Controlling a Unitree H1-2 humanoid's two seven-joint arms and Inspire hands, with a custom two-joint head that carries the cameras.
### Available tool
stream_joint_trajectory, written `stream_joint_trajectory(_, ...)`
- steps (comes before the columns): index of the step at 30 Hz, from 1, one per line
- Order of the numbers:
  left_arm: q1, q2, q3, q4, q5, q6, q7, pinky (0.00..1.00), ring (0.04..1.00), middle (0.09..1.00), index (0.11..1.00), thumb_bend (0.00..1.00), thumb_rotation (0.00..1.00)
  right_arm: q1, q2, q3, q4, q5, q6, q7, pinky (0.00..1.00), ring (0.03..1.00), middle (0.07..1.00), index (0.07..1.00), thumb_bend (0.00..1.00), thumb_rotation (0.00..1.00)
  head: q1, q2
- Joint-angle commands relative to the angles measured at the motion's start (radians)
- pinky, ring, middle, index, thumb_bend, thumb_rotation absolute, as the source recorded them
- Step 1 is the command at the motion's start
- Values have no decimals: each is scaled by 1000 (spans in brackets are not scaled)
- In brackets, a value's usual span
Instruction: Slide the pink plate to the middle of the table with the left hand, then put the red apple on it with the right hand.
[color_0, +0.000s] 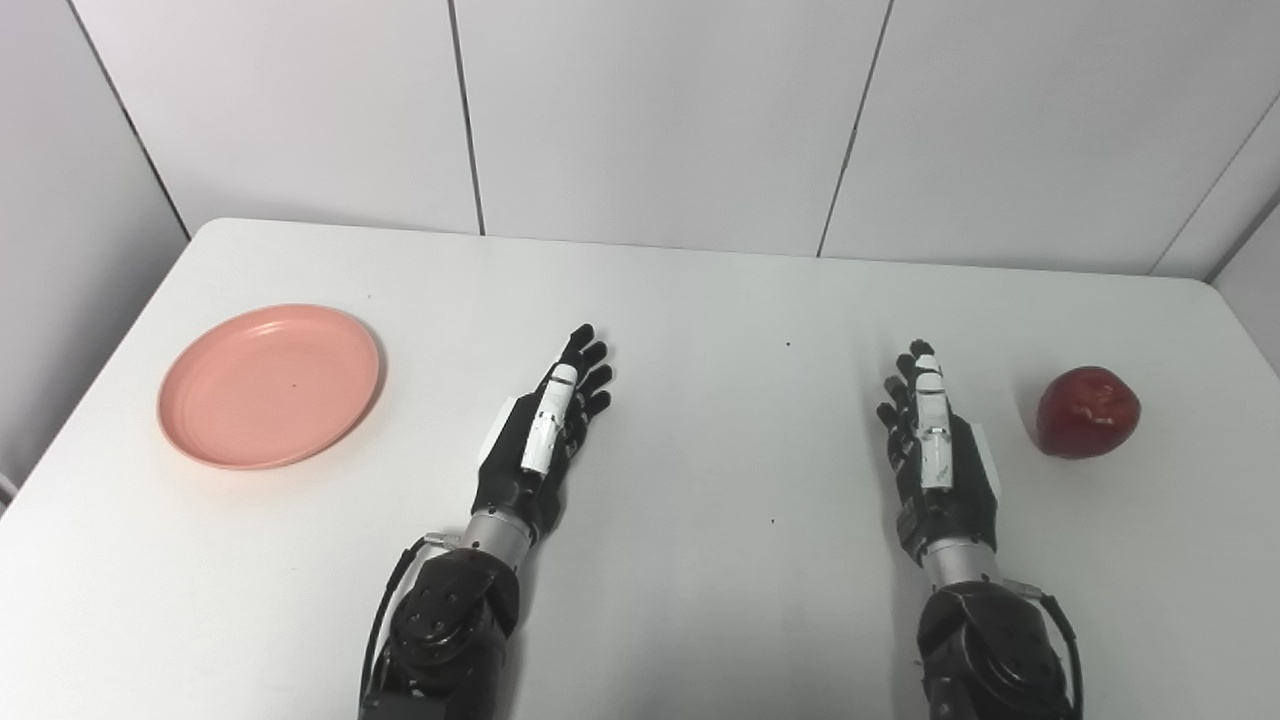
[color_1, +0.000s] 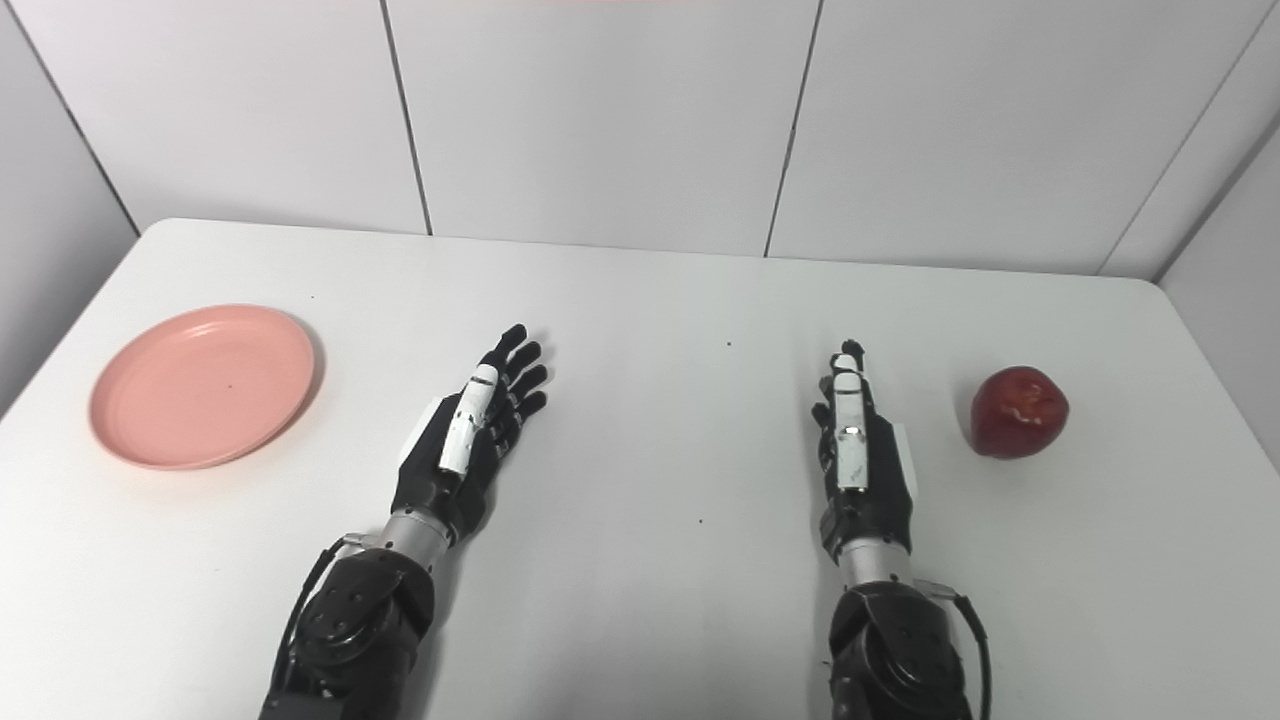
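Hands: left hand (color_0: 540, 435) and right hand (color_0: 935, 455) both released | pink plate (color_0: 268, 386) at 9 o'clock, near table (color_0: 700, 300) edge | red apple (color_0: 1087, 411) at 3 o'clock | risk: your misjudged push tips the plate off; apple may roll

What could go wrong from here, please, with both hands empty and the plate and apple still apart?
1. The pink plate sits near the table's left edge; a misjudged push by the open left hand might send it off.
2. The round red apple may roll toward the right edge if the open right hand nudges it.
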Motion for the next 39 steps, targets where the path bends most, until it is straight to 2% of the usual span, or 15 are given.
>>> stream_joint_trajectory(1,-16,-5,-6,-25,6,-19,-2,957,960,969,951,382,1000,-18,3,2,-22,-1,-50,7,1000,1000,1000,1000,276,1000,2,-1)
stream_joint_trajectory(22,-17,-2,-9,-16,12,-30,-4,956,957,966,952,385,1000,-17,5,0,-19,-3,-56,9,1000,1000,1000,1000,266,1000,9,-13)
stream_joint_trajectory(29,-15,-11,-21,12,19,-52,-5,963,957,968,958,407,1000,-4,-11,-10,0,22,-83,34,1000,1000,1000,1000,283,1000,86,-62)
stream_joint_trajectory(39,-19,-36,-43,74,47,-118,5,959,963,972,955,383,1000,4,-30,-25,31,52,-145,57,1000,1000,1000,997,233,1000,165,-115)
